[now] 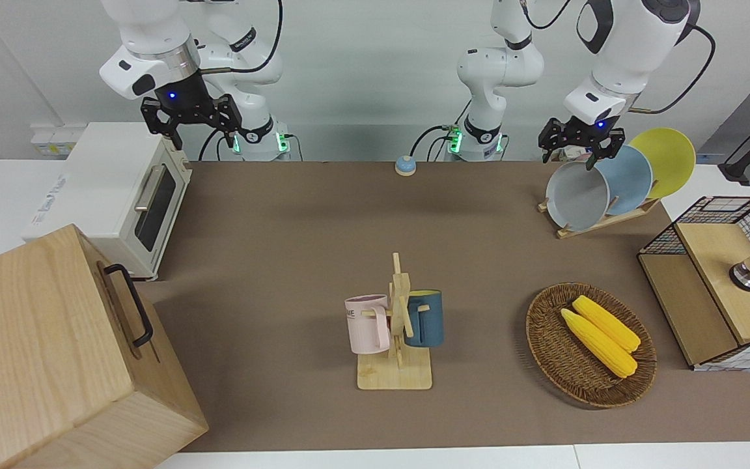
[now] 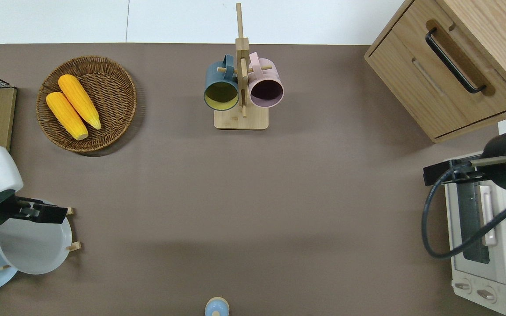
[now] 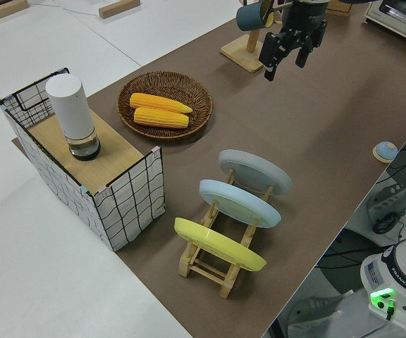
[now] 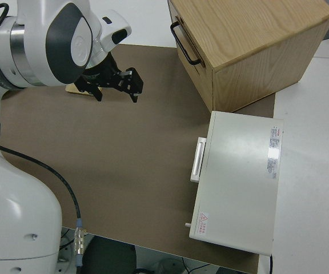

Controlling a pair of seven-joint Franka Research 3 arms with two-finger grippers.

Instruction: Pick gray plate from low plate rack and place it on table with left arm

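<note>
Plates stand on edge in the low plate rack (image 1: 599, 221), a small frame of pale wooden slats with short pegs, which sits on the brown mat of the table (image 1: 284, 260) at the left arm's end. It holds 3 round, matte, shallow-rimmed plates: the gray plate (image 1: 577, 195) in the slot farthest from the robots, the sky-blue plate (image 1: 629, 179) in the middle slot, and the yellow plate (image 1: 665, 159) in the slot nearest the robots. All 3 lean the same way, each overlapping the next.

The left gripper (image 1: 581, 151), small and black on its white arm, is in the air above the gray plate; the overhead view shows it over the part of that plate's edge farthest from the robots. Its fingers are spread and have not pinched the plate. The plate still rests in the rack.

Farther from the robots than the rack lies a round woven wicker basket (image 1: 544, 339) with 2 bumpy yellow corn cobs (image 1: 599, 332). Beside the rack, at the table's end, stands a wire-grid box (image 1: 707, 286) with a flat wooden top.

The right arm is parked, its gripper (image 1: 191, 127) hanging with fingers spread.
</note>
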